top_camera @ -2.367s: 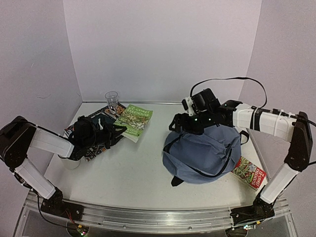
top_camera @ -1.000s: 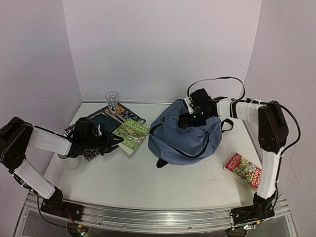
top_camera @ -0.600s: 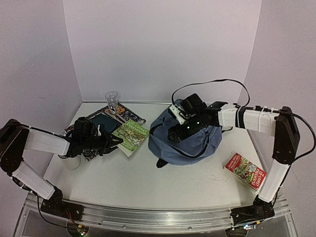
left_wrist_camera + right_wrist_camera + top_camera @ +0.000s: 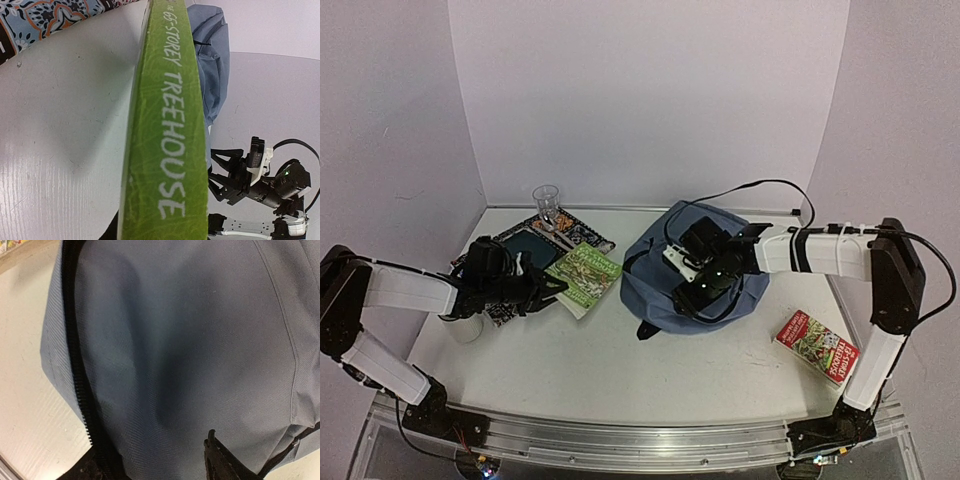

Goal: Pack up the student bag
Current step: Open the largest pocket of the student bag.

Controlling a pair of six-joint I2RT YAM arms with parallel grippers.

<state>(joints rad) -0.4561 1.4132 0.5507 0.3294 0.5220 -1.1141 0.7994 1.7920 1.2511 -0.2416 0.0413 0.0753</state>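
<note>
The student bag [image 4: 692, 262], grey-blue with a dark zipper [image 4: 80, 370], lies right of centre on the table. My right gripper [image 4: 698, 290] presses down on its near-left part. In the right wrist view its fingertips [image 4: 220, 465] stand apart, with bulging bag fabric [image 4: 190, 340] between them and nothing pinched. My left gripper [image 4: 548, 288] is shut on the left edge of a green book [image 4: 585, 272], tilted up off the table. The book's spine [image 4: 167, 125] reads "Treehouse" and runs down the middle of the left wrist view, hiding the fingers.
A red book [image 4: 817, 346] lies near the table's right edge. A patterned placemat [image 4: 535, 245] and a clear glass [image 4: 547, 205] sit at the back left. A white cup [image 4: 460, 326] stands under my left arm. Side walls close in the table.
The right gripper dragged the bag left earlier, then slid down over it toward the near-left side, jaws narrowing. The left gripper keeps the green book, barely moved.
</note>
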